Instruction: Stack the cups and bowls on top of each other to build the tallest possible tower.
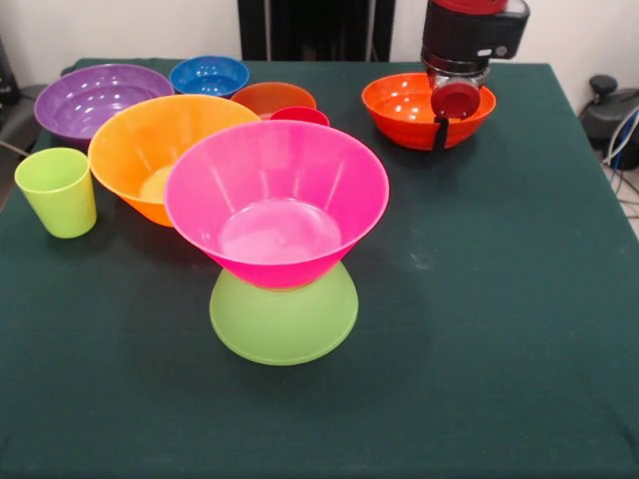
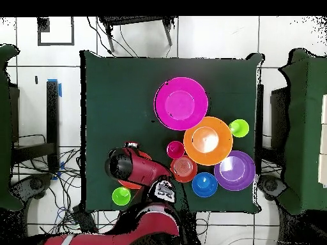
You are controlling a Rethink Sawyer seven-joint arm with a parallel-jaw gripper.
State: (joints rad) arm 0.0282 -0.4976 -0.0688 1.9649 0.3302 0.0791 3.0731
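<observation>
Front view: at the frame's centre the large pink bowl (image 1: 277, 203) sits upright on the lime green bowl (image 1: 284, 317), which is turned rim-down on the green table (image 1: 499, 329); the pink bowl is empty. Left of it are the yellow-orange bowl (image 1: 160, 150), a light green cup (image 1: 57, 191), the purple bowl (image 1: 95, 98), the blue bowl (image 1: 209, 74), the small dark orange bowl (image 1: 272, 97) and the red-pink cup (image 1: 300, 115). At upper right the end effector (image 1: 454, 100) hangs over the medium orange bowl (image 1: 419, 108); whether it is wide or narrow I cannot tell

Overhead view: the pink bowl (image 2: 181, 103) lies upper centre, the arm (image 2: 137, 167) covers the orange bowl at lower left, and a second green cup (image 2: 121, 196) stands just below it
</observation>
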